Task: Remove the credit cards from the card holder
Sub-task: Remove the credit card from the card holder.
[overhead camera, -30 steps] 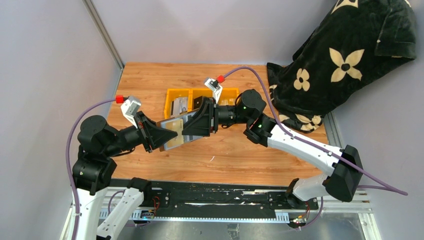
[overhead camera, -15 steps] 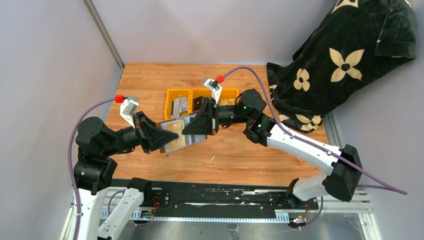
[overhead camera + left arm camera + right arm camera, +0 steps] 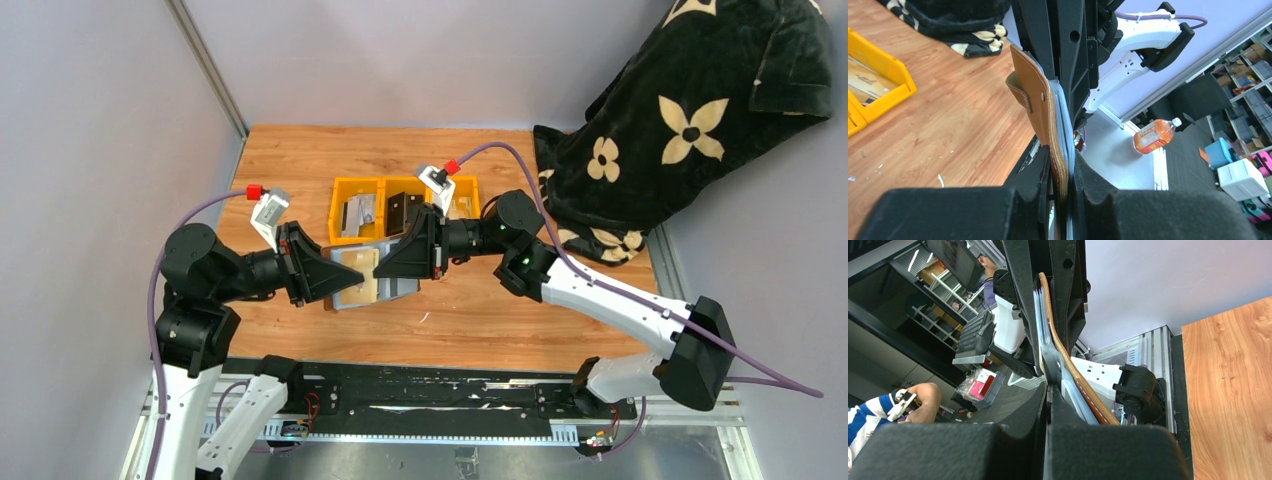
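Observation:
The card holder (image 3: 366,284) hangs open above the table between my two grippers, grey inside up, with a tan card (image 3: 363,291) showing in it. My left gripper (image 3: 335,280) is shut on its left edge; the left wrist view shows the brown leather (image 3: 1035,100) clamped between the jaws of the left gripper (image 3: 1062,165). My right gripper (image 3: 386,268) is shut on the right edge of the tan card. In the right wrist view that gripper (image 3: 1048,390) pinches the tan card (image 3: 1050,356), and the holder's leather (image 3: 1080,385) lies outside its right finger.
Yellow bins (image 3: 335,210) stand just behind the holder, with grey pieces (image 3: 360,212) in the left one and a black piece (image 3: 402,208) in the middle one. A black flowered blanket (image 3: 690,120) lies at the back right corner.
Both grippers have moved together toward the near edge with the holder between them. The holder now hangs closer to me.

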`<act>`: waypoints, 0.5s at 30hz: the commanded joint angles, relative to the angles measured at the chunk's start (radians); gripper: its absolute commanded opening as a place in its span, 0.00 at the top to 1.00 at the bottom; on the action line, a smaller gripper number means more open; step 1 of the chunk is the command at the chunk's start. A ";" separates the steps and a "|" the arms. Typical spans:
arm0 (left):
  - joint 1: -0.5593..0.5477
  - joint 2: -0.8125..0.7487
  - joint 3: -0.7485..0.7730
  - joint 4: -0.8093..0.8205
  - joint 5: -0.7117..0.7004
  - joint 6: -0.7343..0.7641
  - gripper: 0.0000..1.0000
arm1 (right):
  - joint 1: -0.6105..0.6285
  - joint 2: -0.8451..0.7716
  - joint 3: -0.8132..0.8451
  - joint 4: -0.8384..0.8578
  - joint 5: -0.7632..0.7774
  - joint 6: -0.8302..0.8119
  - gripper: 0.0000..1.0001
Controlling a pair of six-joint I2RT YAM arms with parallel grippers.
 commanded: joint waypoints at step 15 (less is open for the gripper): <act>-0.009 -0.010 0.056 -0.019 -0.094 0.049 0.87 | -0.017 -0.091 -0.030 -0.163 0.091 -0.111 1.00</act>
